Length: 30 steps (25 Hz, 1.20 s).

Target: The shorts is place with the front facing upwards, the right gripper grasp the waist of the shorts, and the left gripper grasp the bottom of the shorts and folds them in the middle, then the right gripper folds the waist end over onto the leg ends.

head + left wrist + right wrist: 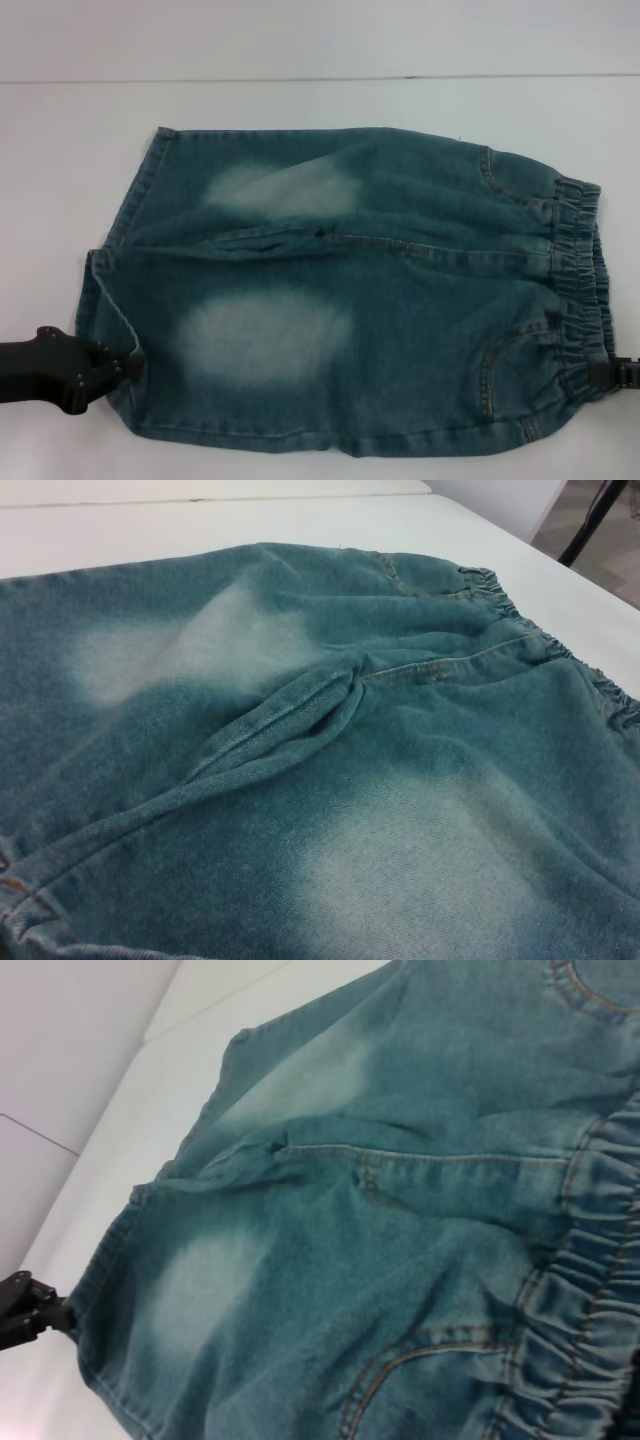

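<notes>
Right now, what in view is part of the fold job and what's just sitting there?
Job:
- shorts, flat, front up
- waist, toward the robot's right
- leg hems, toward its left
- left tool at the near leg hem
- right tool at the waistband's near end

Lying about:
- nothing, only the white table

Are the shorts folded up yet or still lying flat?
Flat, not folded. The shorts lie spread on the white table, both legs side by side, hems at one end, waistband at the other.
</notes>
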Motion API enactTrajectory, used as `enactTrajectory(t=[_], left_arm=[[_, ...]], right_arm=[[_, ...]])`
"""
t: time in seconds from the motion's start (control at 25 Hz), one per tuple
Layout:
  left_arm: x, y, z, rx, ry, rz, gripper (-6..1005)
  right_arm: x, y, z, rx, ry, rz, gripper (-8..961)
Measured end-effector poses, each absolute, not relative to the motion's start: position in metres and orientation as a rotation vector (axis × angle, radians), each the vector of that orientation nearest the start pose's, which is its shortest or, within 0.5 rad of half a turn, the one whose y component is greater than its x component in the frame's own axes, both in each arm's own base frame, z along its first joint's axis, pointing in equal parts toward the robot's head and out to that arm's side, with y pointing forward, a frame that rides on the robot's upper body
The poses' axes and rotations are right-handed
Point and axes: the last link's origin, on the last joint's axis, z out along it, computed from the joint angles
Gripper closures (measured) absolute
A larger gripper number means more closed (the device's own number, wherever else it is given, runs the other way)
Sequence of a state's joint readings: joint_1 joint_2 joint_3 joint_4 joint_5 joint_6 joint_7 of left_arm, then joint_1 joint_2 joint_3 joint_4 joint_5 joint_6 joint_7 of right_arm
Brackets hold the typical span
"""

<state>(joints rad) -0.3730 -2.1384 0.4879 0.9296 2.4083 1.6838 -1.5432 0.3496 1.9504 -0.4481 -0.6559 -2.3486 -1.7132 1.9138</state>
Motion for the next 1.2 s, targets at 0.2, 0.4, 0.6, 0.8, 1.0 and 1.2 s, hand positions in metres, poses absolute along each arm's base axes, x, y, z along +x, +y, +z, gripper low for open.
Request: enactTrajectory(t=[0.2, 0.4, 0.6, 0.8, 1.0, 1.2], left_arm=[[-0.330, 0.267, 0.025, -2.678, -0.985, -0.307, 950], [-0.328, 0.268, 0.024, -2.682, -0.982, -0.311, 950], [-0.328, 0.268, 0.024, -2.683, -0.982, -0.318, 950], [-0.327, 0.268, 0.023, -2.685, -0.981, -0.324, 950], [-0.326, 0.269, 0.023, -2.686, -0.976, -0.327, 950], [-0.326, 0.269, 0.023, -2.686, -0.972, -0.327, 950]], right_arm=[[0.368, 0.249, 0.055, -2.410, 1.659, 0.446, 167], [0.366, 0.252, 0.050, -2.439, 1.632, 0.415, 303], [0.365, 0.253, 0.050, -2.439, 1.635, 0.417, 517], [0.365, 0.253, 0.051, -2.426, 1.646, 0.419, 728], [0.364, 0.256, 0.052, -2.422, 1.647, 0.420, 892], [0.364, 0.259, 0.058, -2.388, 1.654, 0.460, 927]])
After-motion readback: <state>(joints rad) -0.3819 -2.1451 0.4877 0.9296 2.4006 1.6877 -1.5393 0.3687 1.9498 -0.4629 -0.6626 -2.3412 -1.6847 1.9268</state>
